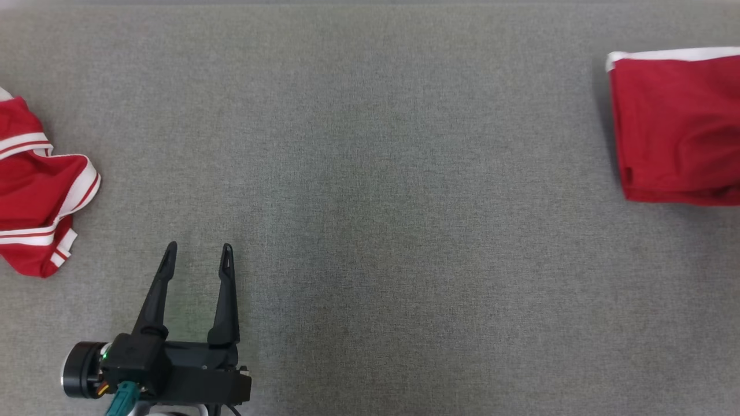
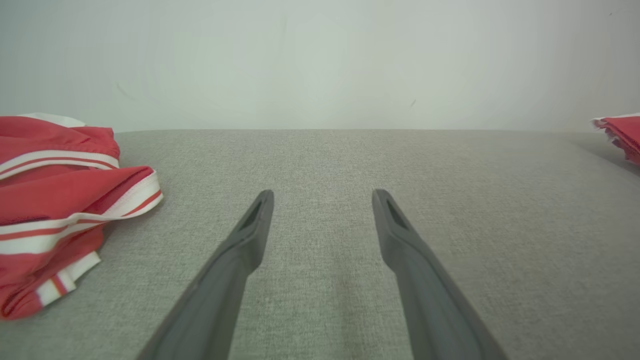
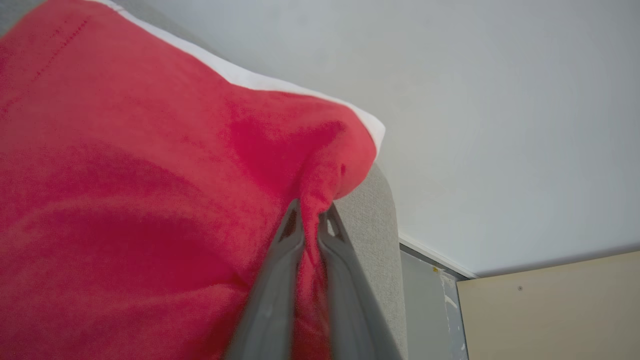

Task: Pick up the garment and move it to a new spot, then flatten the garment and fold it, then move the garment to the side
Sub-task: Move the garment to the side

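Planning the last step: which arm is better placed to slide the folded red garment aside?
Right: the right tool is shut on the folded garment; the left tool stands open, far from it.

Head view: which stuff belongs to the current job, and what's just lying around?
In the job:
- folded red garment, at the right edge
- right gripper, shut on a pinch of it

Lying about, as far as I can judge:
- crumpled striped garment, at the left, untouched
- left gripper, idle: open, apart from that garment, holding nothing
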